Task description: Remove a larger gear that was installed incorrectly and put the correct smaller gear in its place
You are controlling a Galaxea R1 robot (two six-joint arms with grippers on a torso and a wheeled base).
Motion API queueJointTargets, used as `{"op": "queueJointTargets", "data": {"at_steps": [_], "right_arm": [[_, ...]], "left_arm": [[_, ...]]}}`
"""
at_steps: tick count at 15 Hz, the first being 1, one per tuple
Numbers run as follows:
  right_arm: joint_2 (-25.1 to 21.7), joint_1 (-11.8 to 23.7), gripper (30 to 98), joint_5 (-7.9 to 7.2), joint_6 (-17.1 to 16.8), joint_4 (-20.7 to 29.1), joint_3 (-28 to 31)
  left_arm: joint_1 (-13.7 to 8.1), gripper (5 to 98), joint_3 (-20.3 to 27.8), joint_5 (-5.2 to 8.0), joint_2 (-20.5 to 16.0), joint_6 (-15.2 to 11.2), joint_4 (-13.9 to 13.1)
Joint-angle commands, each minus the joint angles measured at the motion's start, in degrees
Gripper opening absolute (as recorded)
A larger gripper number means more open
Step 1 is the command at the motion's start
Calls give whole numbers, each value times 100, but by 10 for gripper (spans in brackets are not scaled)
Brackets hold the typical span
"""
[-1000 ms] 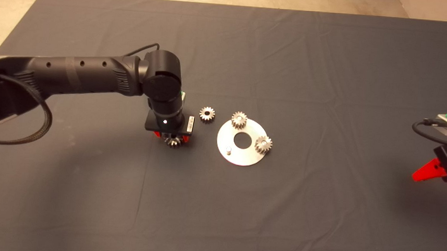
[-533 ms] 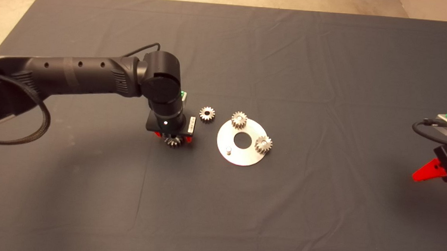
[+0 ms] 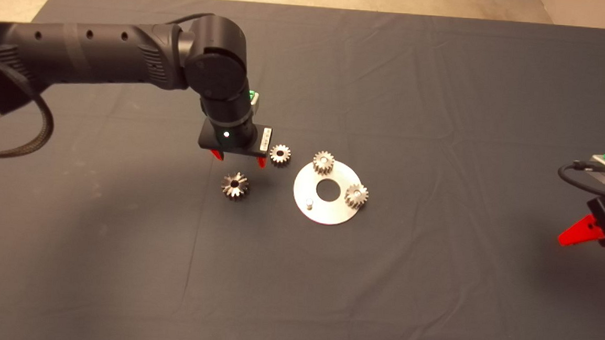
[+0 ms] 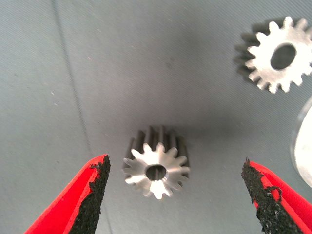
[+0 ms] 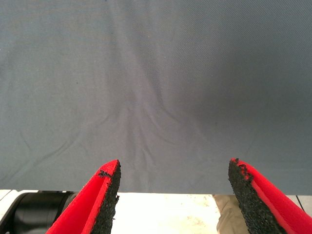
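1. The left hand [image 3: 239,159] has let go of the larger gear [image 3: 235,186] and risen clear of it. Its 2 red fingers [image 4: 85,195] now stand wide apart and empty above the mat [image 3: 118,264] on the bench, while the gear lies flat below, touching neither pad.
2. A second ago, and half a second ago too, that hand was low over the gear with its fingers around it. The arm now sits higher and further back in the head view, and the gear has stayed where it was set down.
3. My reading: the wrong gear is out and parked well left of the plate [image 3: 326,211], so the removal half of the job looks done.
4. Just right of the left hand lies the smaller gear [image 3: 280,154], loose on the mat and close to the plate's rim. It has not moved between frames, and it is probably the next thing to pick up.
5. On the plate, 2 small gears [image 3: 323,162] sit on their posts, and 1 bare peg [image 3: 309,202] waits at the near-left side, likely the seat for the smaller gear.
6. Far right, the right hand [image 5: 173,200] stays parked at the mat's edge, fingers spread and holding nothing, unchanged throughout.
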Motion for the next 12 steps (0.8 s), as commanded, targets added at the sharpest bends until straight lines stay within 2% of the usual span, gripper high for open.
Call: {"op": "queueJointTargets", "data": {"at_steps": [1, 3, 5, 12], "right_arm": [[7, 83, 591, -6, 44, 60, 38], [-19, 83, 591, -6, 44, 60, 47], [-37, 91, 591, -15, 44, 60, 47], [-2, 126, 591, -6, 44, 60, 56]], "left_arm": [[-133, 687, -349, 458, 467, 24, -159], [-36, 687, -744, 349, 806, 80, -138], [17, 687, -1109, 305, 1025, 346, -138], [25, 687, -1291, 305, 1017, 468, -112]]}}
